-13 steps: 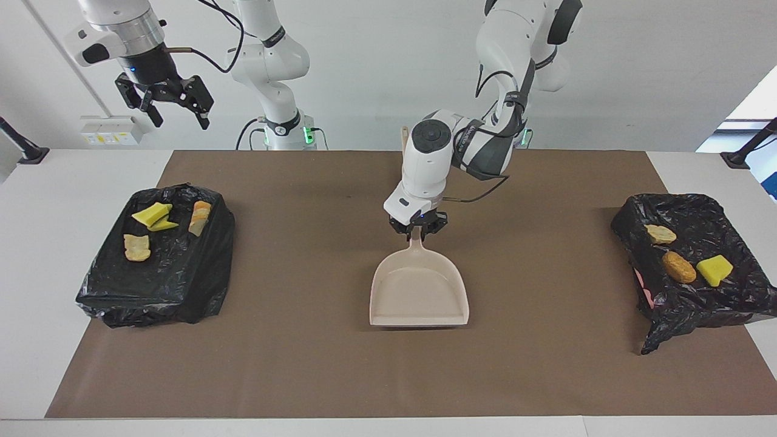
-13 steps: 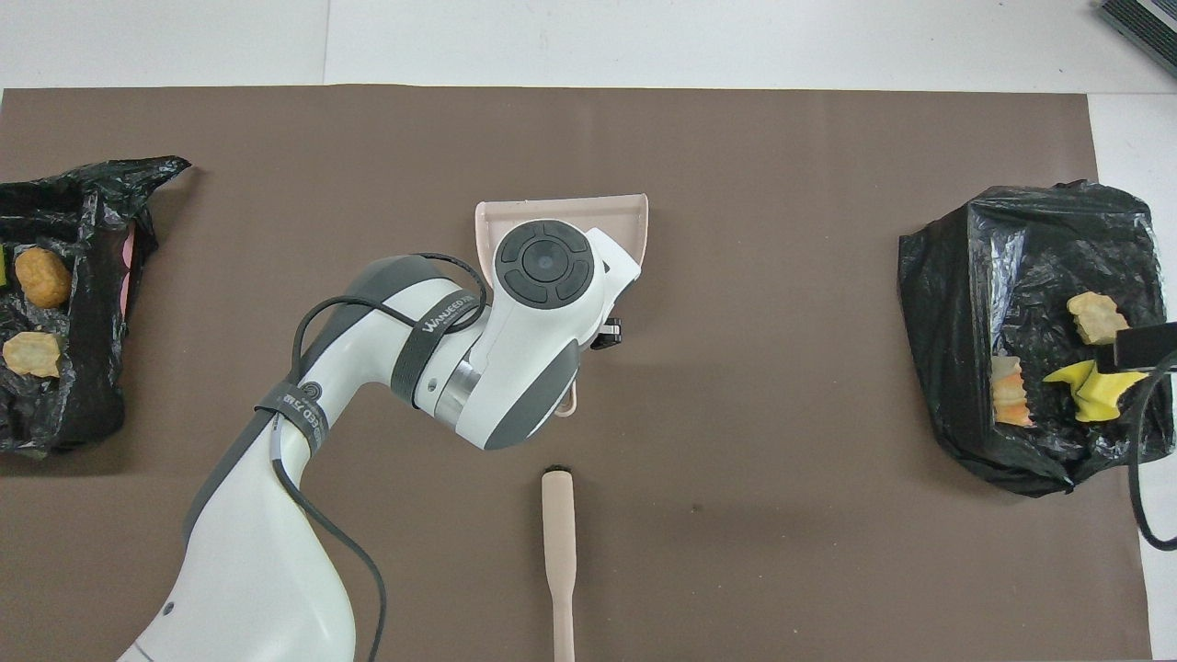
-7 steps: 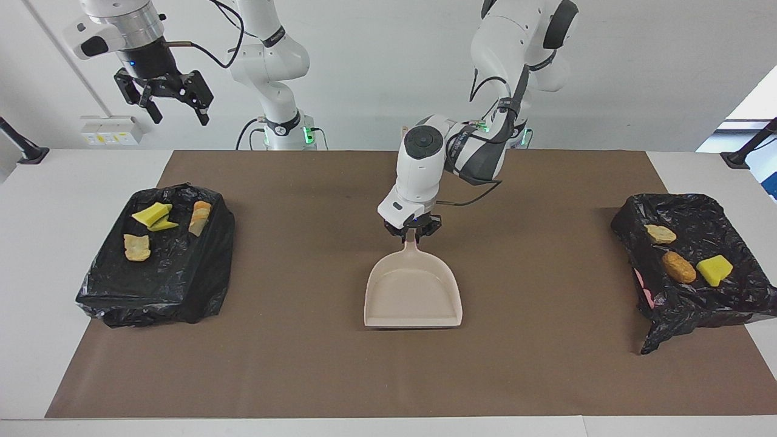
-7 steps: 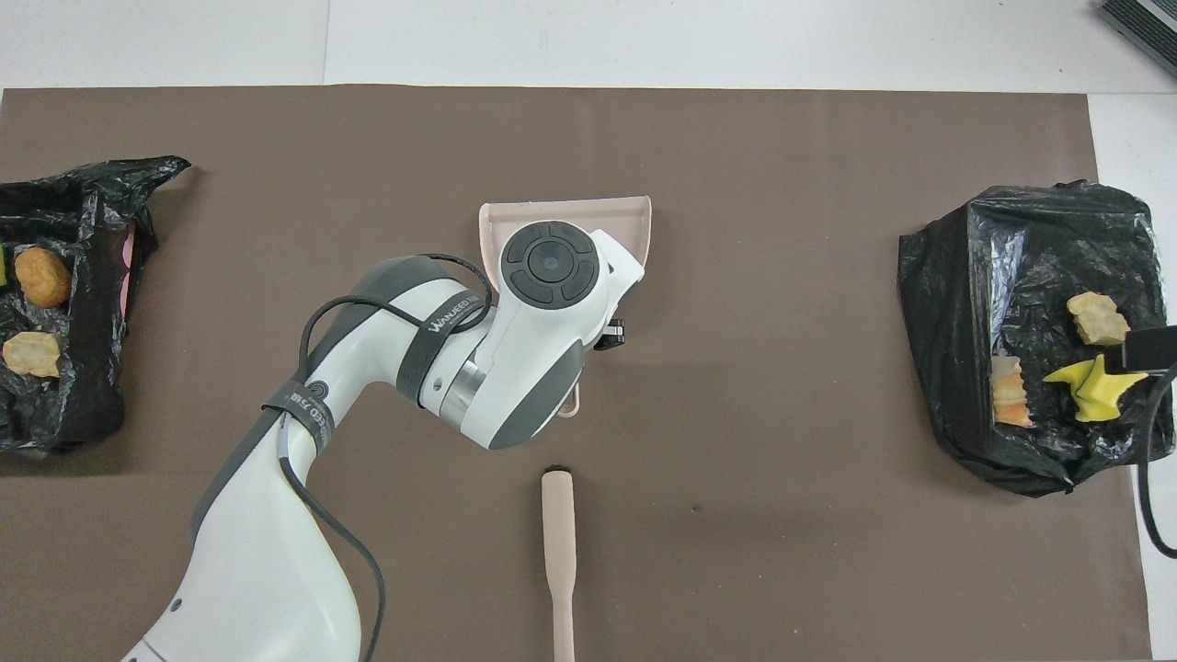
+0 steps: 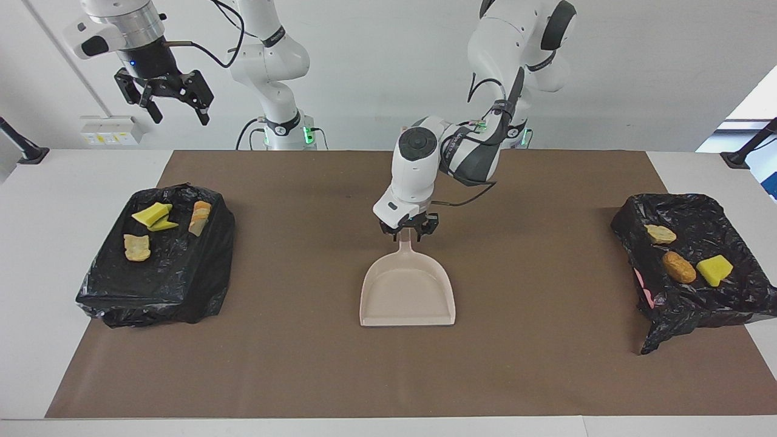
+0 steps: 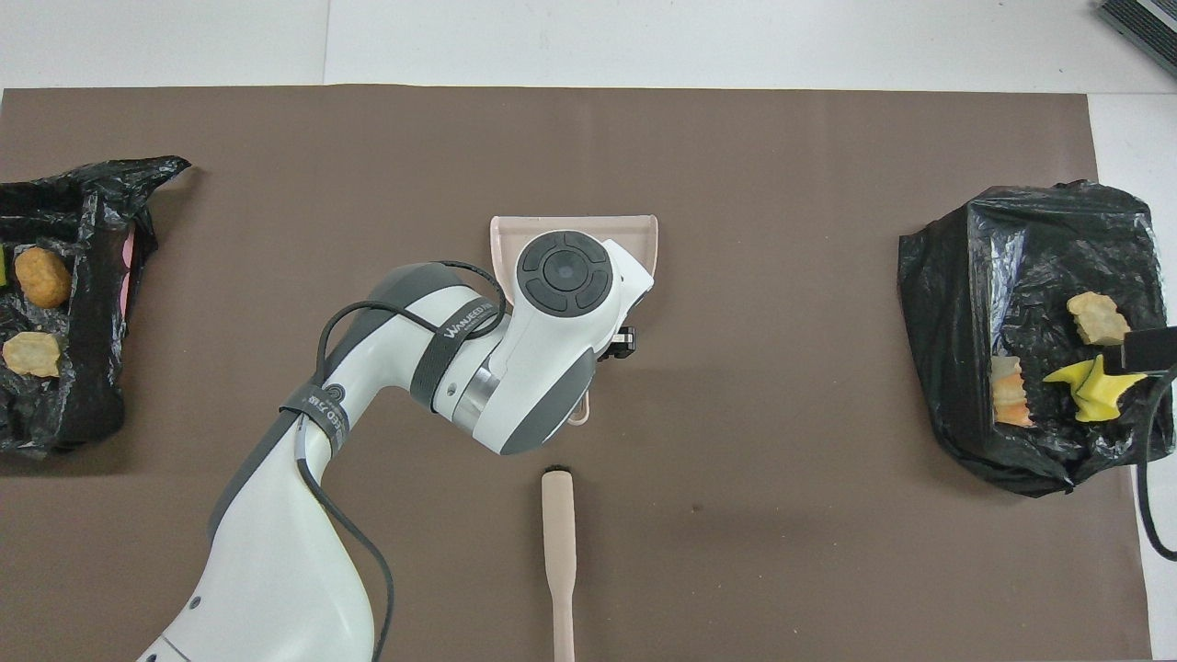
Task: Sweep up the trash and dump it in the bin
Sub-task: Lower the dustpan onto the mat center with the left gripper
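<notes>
My left gripper (image 5: 408,233) is opening around the handle of the beige dustpan (image 5: 408,294), whose empty pan lies low at the middle of the brown mat; my arm hides most of it in the overhead view (image 6: 644,230). The trash lies in two black-bagged bins. The bin at the right arm's end (image 5: 170,285) holds yellow chunks (image 5: 153,215) and two orange-tan pieces (image 5: 136,247). The bin at the left arm's end (image 5: 716,303) holds two tan pieces (image 5: 678,267) and a yellow chunk (image 5: 714,269). My right gripper (image 5: 164,100) is open and empty, raised high over its bin.
A beige brush handle (image 6: 557,552) lies on the brown mat (image 5: 546,376), nearer to the robots than the dustpan. The bins also show at the two ends of the mat in the overhead view (image 6: 975,276) (image 6: 92,405). White table borders the mat.
My left gripper has drawn the dustpan a little toward the right arm's end and nearer to the robots. My right gripper has risen slightly and now holds still.
</notes>
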